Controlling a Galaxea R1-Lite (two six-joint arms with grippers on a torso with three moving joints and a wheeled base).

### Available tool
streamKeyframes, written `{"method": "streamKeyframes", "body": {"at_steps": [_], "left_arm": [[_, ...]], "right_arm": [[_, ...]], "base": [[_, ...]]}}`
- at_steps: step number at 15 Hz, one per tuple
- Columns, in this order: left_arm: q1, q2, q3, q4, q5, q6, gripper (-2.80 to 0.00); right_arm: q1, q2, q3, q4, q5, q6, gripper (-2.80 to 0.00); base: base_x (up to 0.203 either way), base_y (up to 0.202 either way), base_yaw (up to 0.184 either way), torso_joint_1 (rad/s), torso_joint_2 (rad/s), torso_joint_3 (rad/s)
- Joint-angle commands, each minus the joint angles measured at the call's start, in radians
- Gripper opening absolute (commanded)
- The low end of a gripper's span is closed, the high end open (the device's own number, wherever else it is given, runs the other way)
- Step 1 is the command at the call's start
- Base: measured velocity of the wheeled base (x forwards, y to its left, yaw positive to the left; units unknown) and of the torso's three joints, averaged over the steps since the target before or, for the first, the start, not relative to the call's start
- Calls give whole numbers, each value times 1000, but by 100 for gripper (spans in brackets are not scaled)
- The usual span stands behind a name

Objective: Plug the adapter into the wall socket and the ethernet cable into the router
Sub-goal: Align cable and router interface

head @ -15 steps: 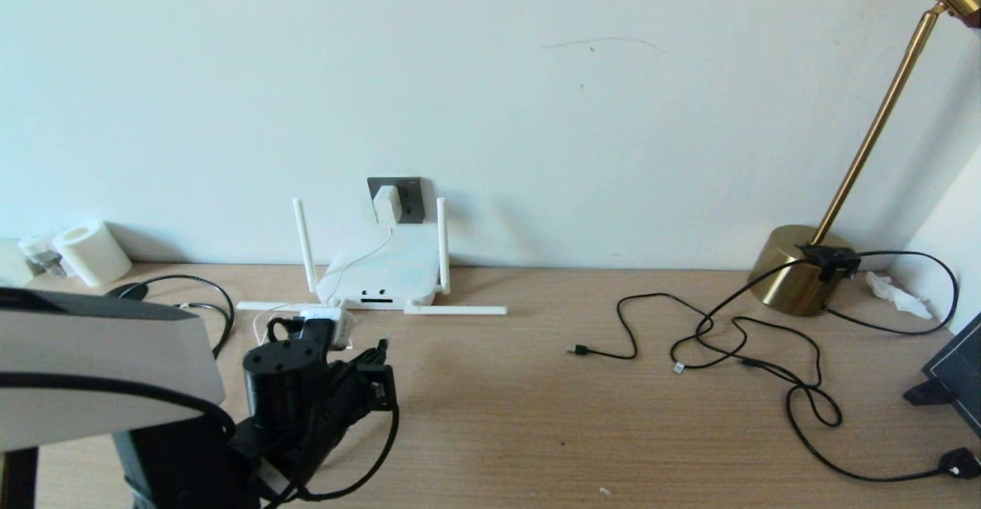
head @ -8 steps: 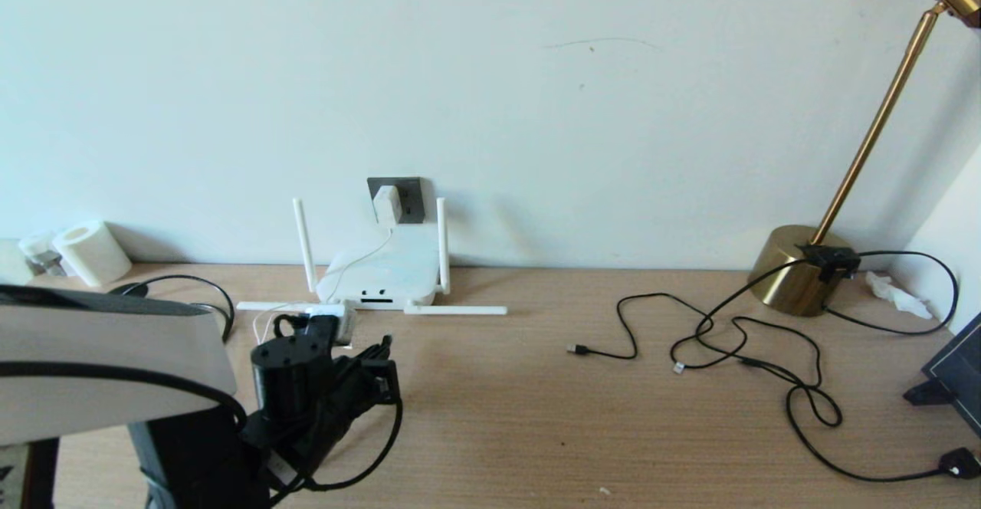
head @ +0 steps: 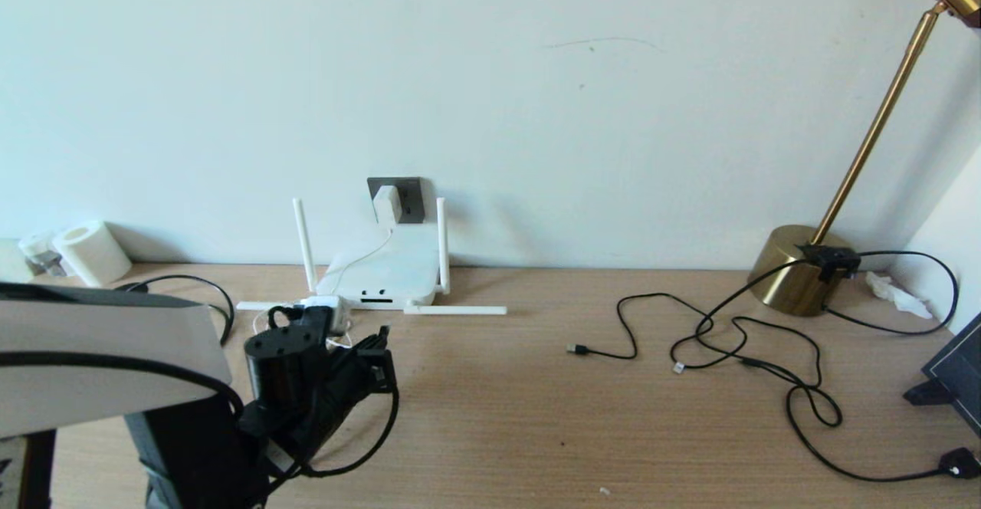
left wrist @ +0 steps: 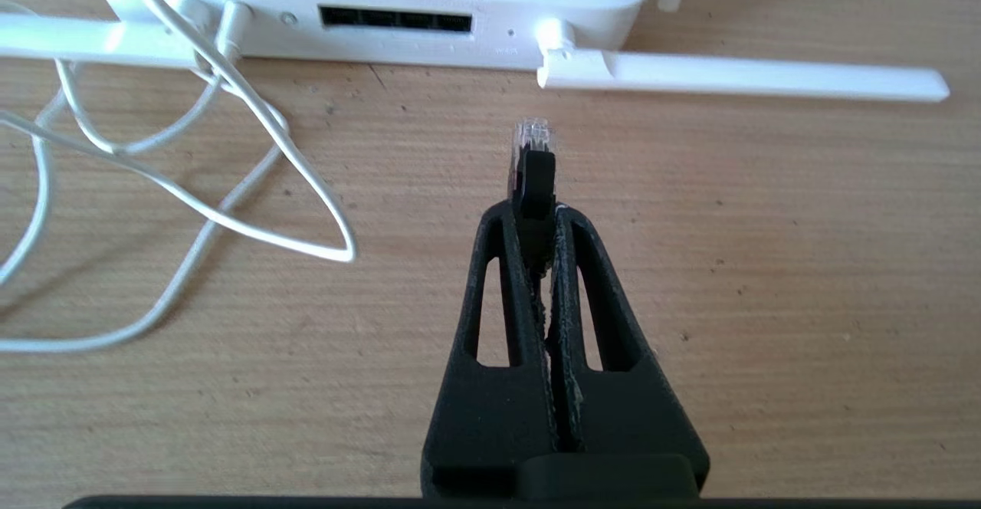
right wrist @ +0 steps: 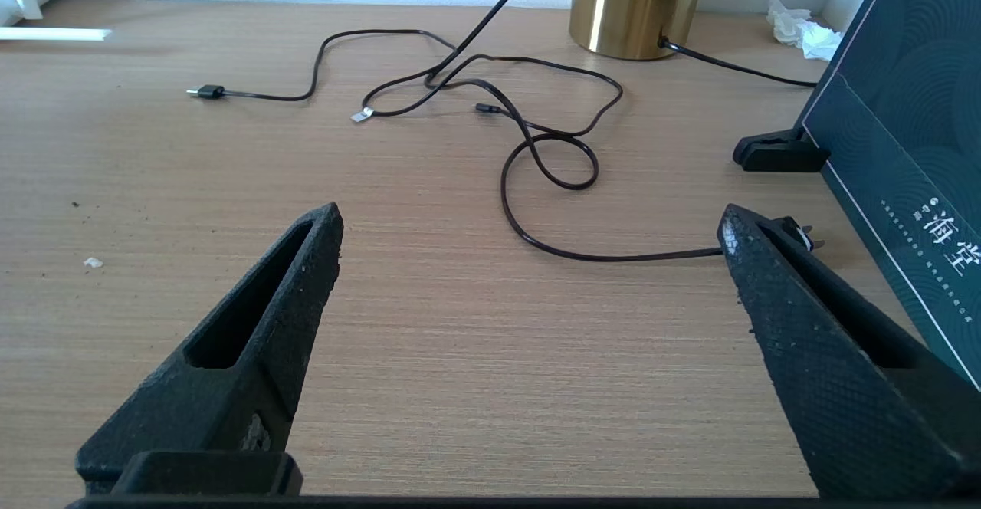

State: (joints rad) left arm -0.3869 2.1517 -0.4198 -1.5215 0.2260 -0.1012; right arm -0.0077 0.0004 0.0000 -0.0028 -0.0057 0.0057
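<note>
The white router [head: 379,275] lies flat against the wall with its dark port slot [left wrist: 395,18] facing me. Above it, the white adapter [head: 387,204] sits on the dark grey wall socket [head: 410,191]. Its thin white cord [left wrist: 230,149] lies in loops in front of the router. My left gripper [left wrist: 534,214] is shut on the ethernet cable's plug [left wrist: 532,162]. The plug's clear tip points at the router a short way off, to one side of the port slot. In the head view my left arm [head: 295,375] hides the fingers. My right gripper [right wrist: 529,218] hovers open over bare table.
Thin black cables [head: 736,340] with small plugs sprawl across the right of the table, near a brass lamp base [head: 797,267] and a dark box [right wrist: 904,133]. Two router antennas [left wrist: 736,83] lie flat on the table. A white roll [head: 90,252] stands at the far left.
My left arm has shifted slightly left and toward the router, still holding the plug. Nothing else has moved.
</note>
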Motion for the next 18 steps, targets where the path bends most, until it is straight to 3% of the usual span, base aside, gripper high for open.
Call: {"method": "streamKeyframes", "body": {"at_steps": [1,7,18], "left_arm": [[10,-7,-5,-8,-2,0,-280],[20,0,-33,-8,-62,-10,-280],[80,46,-71,-8,-114,-28,-280]], "right_arm": [[0,0,0,0,0,0,0],[0,0,0,0,0,0,0],[0,0,0,0,0,0,0]], "base": [[0,0,0,0,0,0],[0,0,0,0,0,0],[0,0,0,0,0,0]]}}
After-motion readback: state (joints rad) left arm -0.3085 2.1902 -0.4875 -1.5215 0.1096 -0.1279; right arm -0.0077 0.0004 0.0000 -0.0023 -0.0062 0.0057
